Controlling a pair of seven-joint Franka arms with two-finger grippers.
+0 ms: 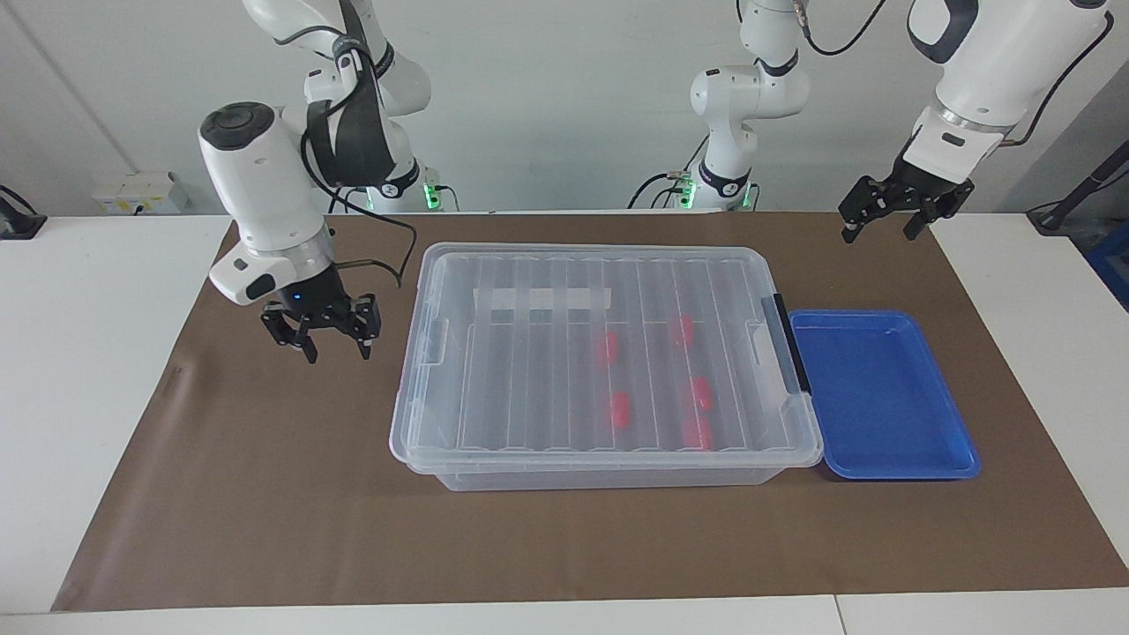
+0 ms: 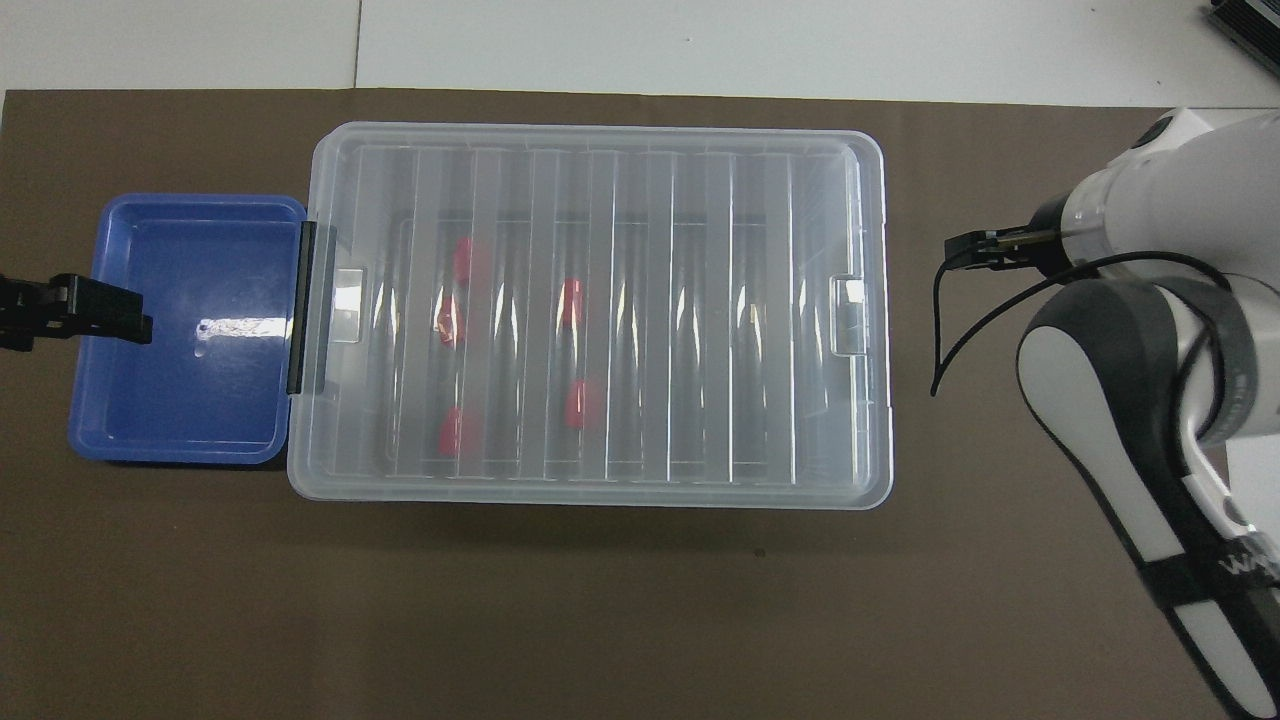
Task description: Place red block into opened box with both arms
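Note:
The clear box (image 1: pixel 600 472) (image 2: pixel 600 490) stands mid-mat with its ribbed lid (image 1: pixel 564 370) lying on it. Several red blocks (image 1: pixel 620 408) (image 2: pixel 572 300) show through the lid, inside the box. My right gripper (image 1: pixel 337 353) hangs open and empty just above the mat, a short way off the box's end toward the right arm; in the overhead view its fingers can be seen. My left gripper (image 1: pixel 878 231) (image 2: pixel 90 310) is open and empty, up in the air over the blue tray's outer rim.
A shallow blue tray (image 1: pixel 957 441) (image 2: pixel 180 445) sits against the box's end with the black latch (image 1: pixel 789 344). The brown mat (image 1: pixel 265 494) covers the table's middle. A cable (image 2: pixel 940 340) loops from the right wrist.

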